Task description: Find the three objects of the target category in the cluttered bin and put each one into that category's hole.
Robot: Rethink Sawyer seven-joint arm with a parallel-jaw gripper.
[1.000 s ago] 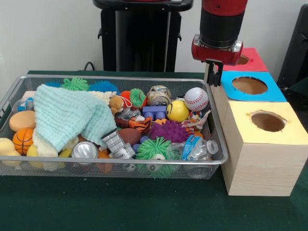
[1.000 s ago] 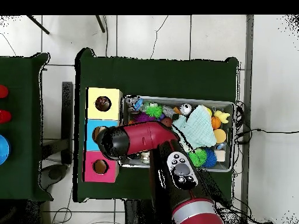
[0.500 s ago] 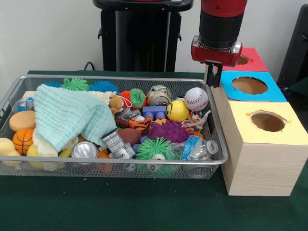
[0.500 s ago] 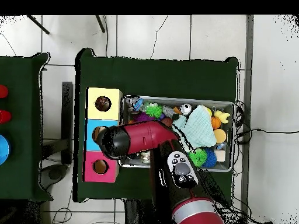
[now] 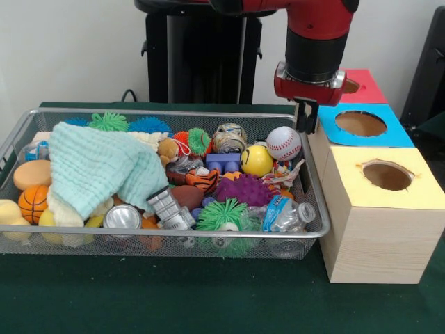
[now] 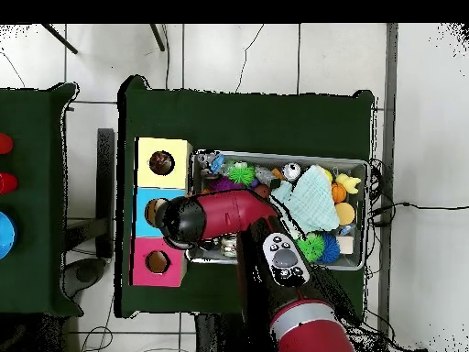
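The tool (image 5: 306, 118), whose grip I cannot tell, hangs between basket (image 5: 314, 202) rim and blue box (image 5: 361, 124); descending could strike either.

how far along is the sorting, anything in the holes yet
Perhaps one done: the yellow hole shows something inside, the blue hole shows no objects; the red hole is partly hidden. The gripper hangs at the bin's box-side edge, with nothing visibly held. The bin is full, so apparently picks remain.

The red arm (image 5: 316, 17) has a black cylindrical wrist, red flange and dark end effector (image 5: 306, 118).
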